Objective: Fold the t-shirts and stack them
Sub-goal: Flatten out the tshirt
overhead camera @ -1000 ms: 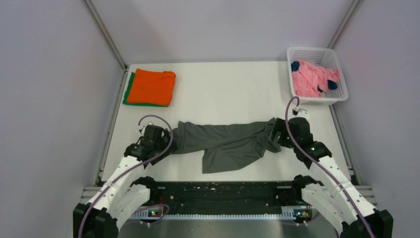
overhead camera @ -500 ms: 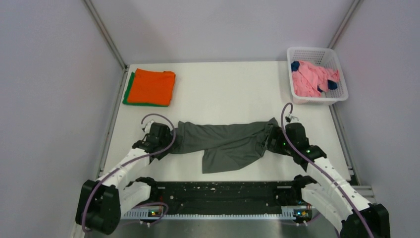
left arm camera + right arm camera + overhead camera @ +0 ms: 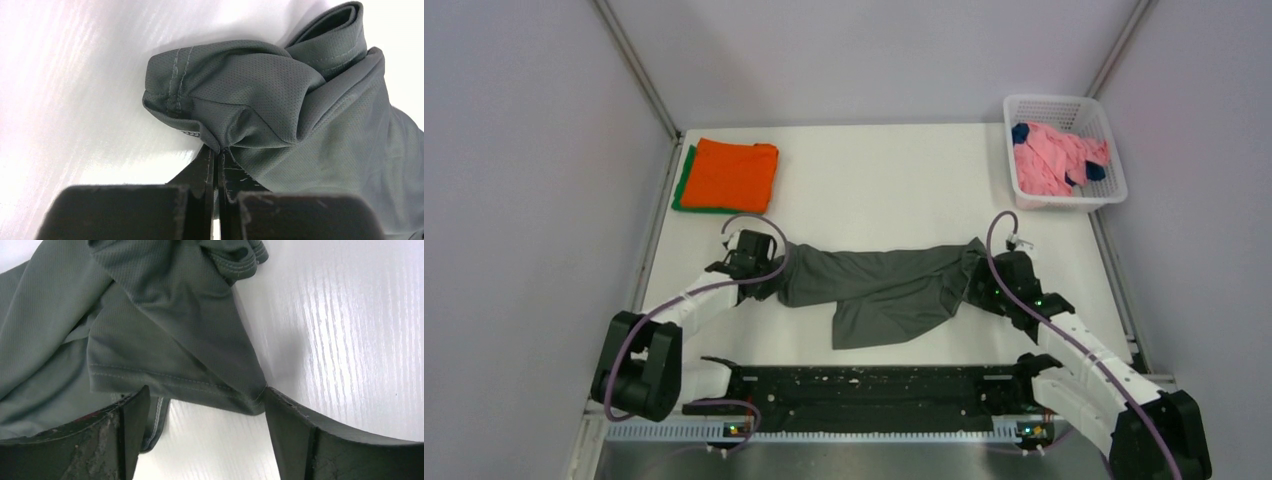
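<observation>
Tee (image 3: 879,290), olive-grey: soft, light mesh knit; limp, bunches easily, likely slides on smooth table (image 3: 874,190). Best hold, judged: stitched hems at outer ends, thin pinch enough. Lies crumpled mid-table toward near edge. Long axis left-right, spanning both arms; loose flap points to near edge. Collar end: cannot tell. Left gripper (image 3: 217,155): jaws clamped on bunched left end. Right gripper (image 3: 206,395): jaws wide, straddling hemmed right end, not pinching. Orange tee (image 3: 729,172) folded on green tee (image 3: 682,185), far left. Basket (image 3: 1114,195), far right: pink tee (image 3: 1049,165), navy tee (image 3: 1020,132).
</observation>
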Robot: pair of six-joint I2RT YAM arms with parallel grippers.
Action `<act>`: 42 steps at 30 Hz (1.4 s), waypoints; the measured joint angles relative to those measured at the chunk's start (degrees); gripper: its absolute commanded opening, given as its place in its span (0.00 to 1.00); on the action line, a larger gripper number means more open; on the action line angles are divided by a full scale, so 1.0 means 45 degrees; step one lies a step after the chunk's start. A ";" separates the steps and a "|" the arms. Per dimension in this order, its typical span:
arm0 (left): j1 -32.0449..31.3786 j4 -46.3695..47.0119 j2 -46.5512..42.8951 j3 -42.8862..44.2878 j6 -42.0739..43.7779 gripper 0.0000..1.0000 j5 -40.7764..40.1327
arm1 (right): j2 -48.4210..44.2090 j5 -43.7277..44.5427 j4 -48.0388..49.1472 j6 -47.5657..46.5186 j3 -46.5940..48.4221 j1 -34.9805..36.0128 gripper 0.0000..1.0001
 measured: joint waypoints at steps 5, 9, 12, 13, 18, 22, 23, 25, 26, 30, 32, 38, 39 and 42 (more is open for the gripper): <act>0.0000 -0.0690 -0.1413 -0.0204 0.0063 0.00 0.0971 | 0.0724 0.0393 0.0991 0.0121 -0.0316 0.0000 0.58; 0.0000 -0.1020 -0.4129 -0.0520 0.0117 0.00 0.2215 | 0.1360 0.0670 0.1826 0.0141 -0.0311 0.0000 0.36; 0.0000 -0.1078 -0.5775 -0.0568 0.0136 0.00 0.3400 | 0.1695 0.0826 0.2142 0.0087 -0.0311 0.0000 0.09; 0.0000 -0.1083 -0.6246 -0.0568 0.0136 0.00 0.3789 | 0.1778 0.0884 0.2166 0.0136 -0.0306 0.0000 0.02; 0.0000 -0.0928 -0.8247 -0.0563 -0.0165 0.00 0.5401 | 0.1491 0.1127 0.1851 0.0131 -0.0287 0.0000 0.00; 0.0000 -0.0758 -0.8864 -0.0155 -0.0607 0.00 0.6071 | -0.0267 0.1151 0.0831 0.0073 0.0379 0.0000 0.00; 0.0000 -0.0763 -0.8859 0.0233 -0.0743 0.00 0.6256 | -0.0903 0.1156 0.0534 0.0029 0.0879 0.0000 0.00; 0.0000 -0.0719 -0.8762 0.1030 -0.0879 0.00 0.6445 | -0.1787 0.1166 0.0253 -0.0039 0.1846 0.0000 0.00; 0.0000 -0.0709 -0.8694 0.1520 -0.0937 0.00 0.6513 | -0.2186 0.1171 0.0097 -0.0097 0.2477 0.0000 0.00; 0.0000 -0.0816 -0.8621 0.3847 -0.1001 0.00 0.6479 | -0.3196 0.1200 -0.0301 -0.0272 0.5066 0.0000 0.00; 0.0000 -0.0899 -0.8607 0.4945 -0.0952 0.00 0.6285 | -0.3468 0.1214 -0.0437 -0.0452 0.6455 0.0000 0.00; 0.0000 -0.1763 -0.9044 0.8034 -0.0602 0.00 0.4954 | -0.3915 0.1409 -0.0894 -0.0967 0.9850 0.0000 0.00; 0.0000 -0.1865 -0.9190 0.8325 -0.0549 0.00 0.4716 | -0.3959 0.1389 -0.0957 -0.1054 1.0428 0.0000 0.00; 0.0000 -0.2365 -0.9879 0.9092 -0.0389 0.00 0.3677 | -0.4085 0.1001 -0.1059 -0.1277 1.1837 0.0000 0.00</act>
